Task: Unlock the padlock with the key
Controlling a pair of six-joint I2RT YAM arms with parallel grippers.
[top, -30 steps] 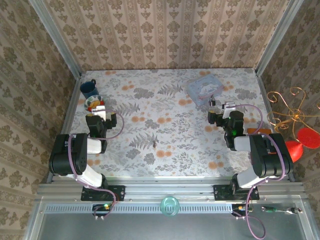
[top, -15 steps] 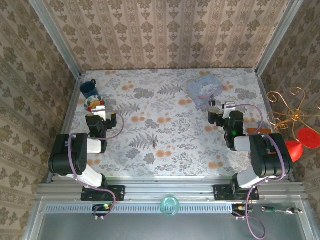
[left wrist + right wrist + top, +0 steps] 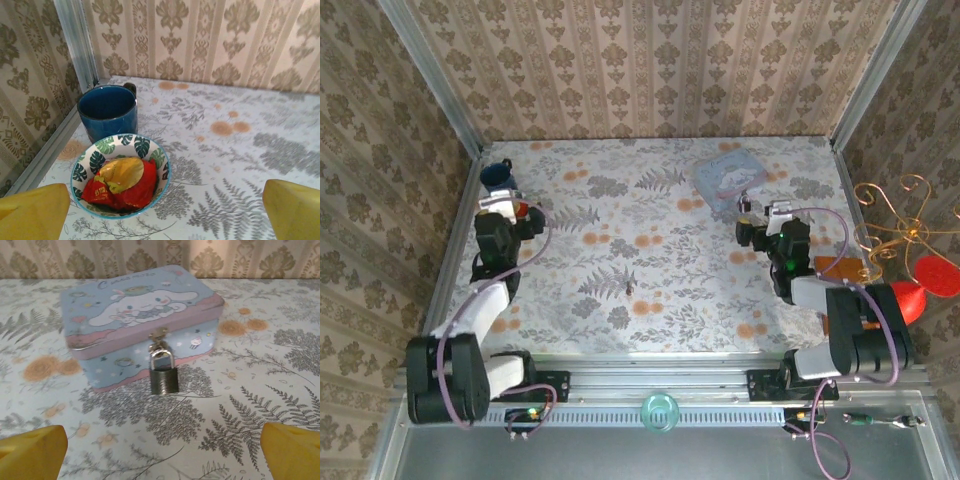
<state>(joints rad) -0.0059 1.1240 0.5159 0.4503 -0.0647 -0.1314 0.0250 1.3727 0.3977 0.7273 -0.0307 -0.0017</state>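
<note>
- Left gripper (image 3: 162,215): jaws fully spread, its 2 yellow fingertips (image 3: 32,212) at the lower corners of the left wrist view, with nothing held between them.
- Right gripper (image 3: 162,450): jaws likewise spread wide and holding nothing, aimed at the front of the tin.
- Small padlock with a dark square body and thin silvery shackle (image 3: 164,375): hangs upright from the clasp on the front wall of the tin, body touching that wall, shackle looped through the clasp. It sits just ahead of the right gripper, apart from the fingers.
- Pale blue-lilac rectangular tin with a cartoon-rabbit lid (image 3: 135,310): lid down, at the far right of the table.
- Tiny thin greyish metal key (image 3: 629,287): lies flat near the middle of the table, between the 2 arms, well apart from both grippers and from the padlock.
- Dark blue ceramic mug (image 3: 107,110): upright in the far left corner, just behind the bowl.
- Leaf-patterned round bowl (image 3: 150,150): holds red and gold foil wrappers (image 3: 122,182), just ahead of the left gripper.
- Floral-printed table (image 3: 670,250): bears all items.
</note>
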